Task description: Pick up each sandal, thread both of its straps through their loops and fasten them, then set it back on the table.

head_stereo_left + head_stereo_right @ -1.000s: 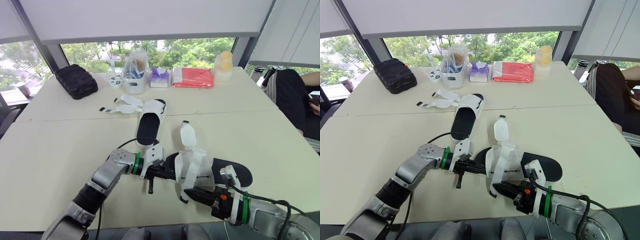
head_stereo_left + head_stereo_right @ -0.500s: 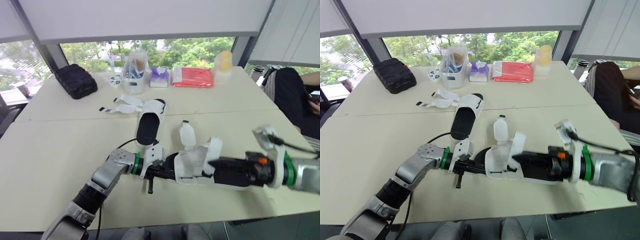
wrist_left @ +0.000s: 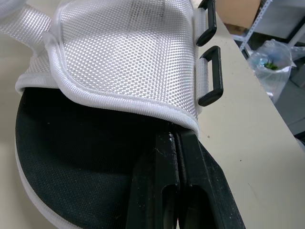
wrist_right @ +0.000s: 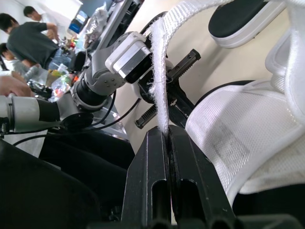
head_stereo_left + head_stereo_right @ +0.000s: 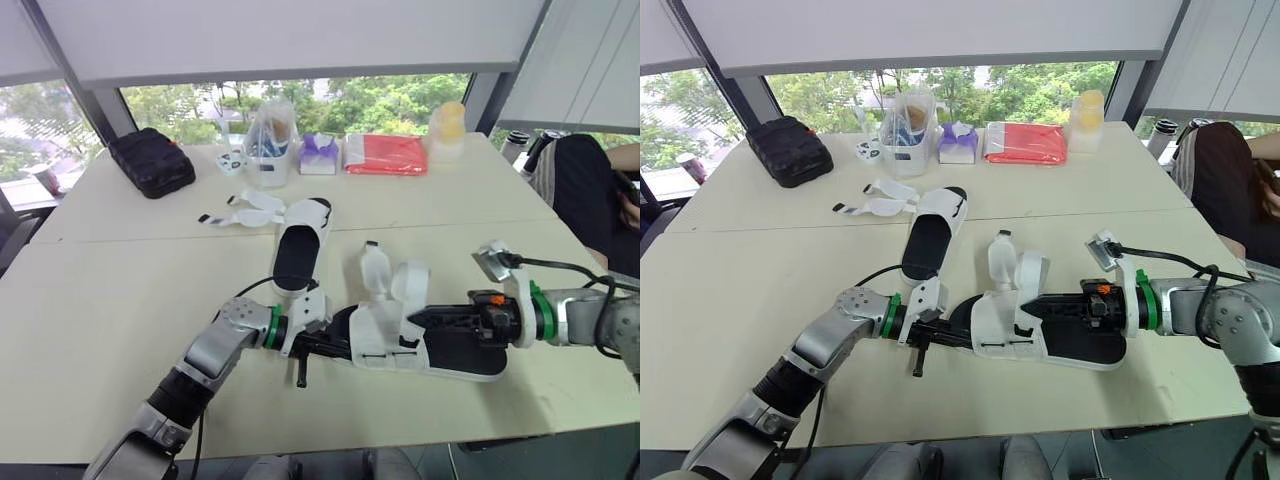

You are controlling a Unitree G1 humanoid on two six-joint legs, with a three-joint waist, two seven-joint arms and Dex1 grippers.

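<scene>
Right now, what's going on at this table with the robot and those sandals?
The robot is working on the near sandal. Its left gripper is shut on the edge of the sandal's white upper. The right gripper pinches one strap and holds it raised above the sandal. The second sandal lies farther back on the table with its straps spread open, not yet fastened.

Both head cameras look forward and down across the table [image 5: 100, 300]. Each wrist camera sits tight behind its fingers: left facing the sandal [image 3: 119, 71] mesh, right the strap [image 4: 158, 71]; all share that sandal.
</scene>
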